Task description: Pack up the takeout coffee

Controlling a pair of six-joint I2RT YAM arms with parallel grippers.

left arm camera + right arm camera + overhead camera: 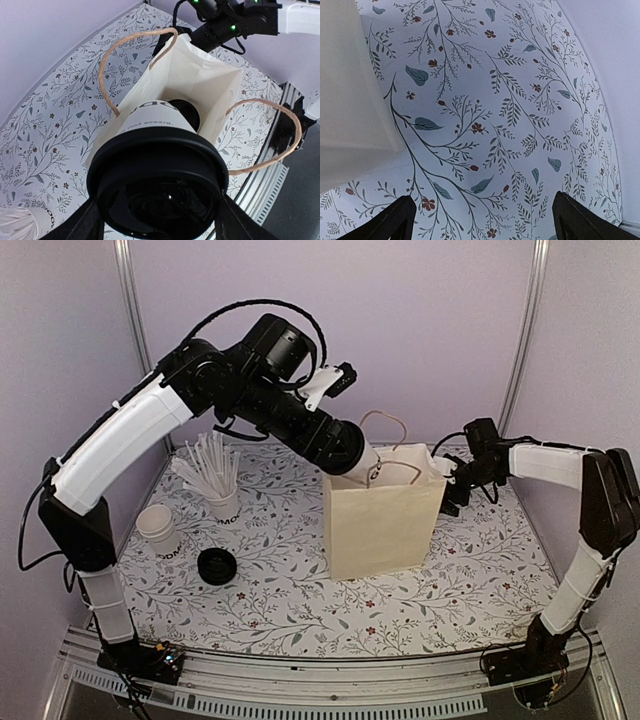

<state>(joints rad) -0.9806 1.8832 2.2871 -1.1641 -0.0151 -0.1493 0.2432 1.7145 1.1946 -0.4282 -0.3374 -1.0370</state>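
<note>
The left gripper (160,222) clamps the takeout coffee (157,125) by its lidded end, base poking into the open mouth of the paper bag (385,525) at centre frame, seemingly for lowering inside. The right gripper (482,220) sits at the bag's right edge with its jaws apart and empty, probably to steady it.

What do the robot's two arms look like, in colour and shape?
Both the left arm and the right arm have white tubular link covers joined by bulky black joints. A thin black cable loops over the left arm's wrist. The right end effector has black fingers.
</note>
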